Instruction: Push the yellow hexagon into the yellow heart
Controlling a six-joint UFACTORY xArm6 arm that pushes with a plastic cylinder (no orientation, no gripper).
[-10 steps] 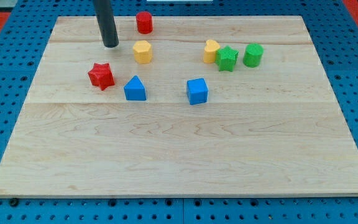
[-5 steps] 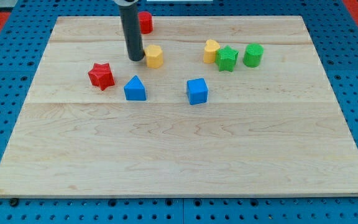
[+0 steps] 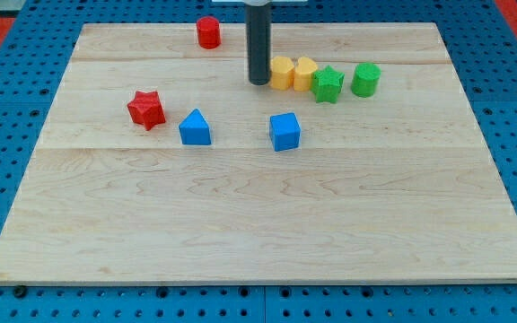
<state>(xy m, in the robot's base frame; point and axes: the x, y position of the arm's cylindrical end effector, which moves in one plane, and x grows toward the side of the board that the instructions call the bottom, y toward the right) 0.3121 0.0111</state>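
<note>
The yellow hexagon [image 3: 282, 73] sits near the view's top, touching the left side of the yellow heart [image 3: 305, 72]. My tip [image 3: 258, 82] stands right against the hexagon's left side. A green star [image 3: 328, 84] touches the heart's right side.
A green cylinder [image 3: 365, 79] stands right of the green star. A red cylinder [image 3: 208, 32] is at the view's top. A red star [image 3: 146, 109], a blue triangular block [image 3: 195, 127] and a blue cube [image 3: 284, 131] lie lower on the wooden board [image 3: 258, 215].
My tip has moved to the view's right and pushed the yellow hexagon rightwards until it meets the yellow heart. The other blocks have not moved.
</note>
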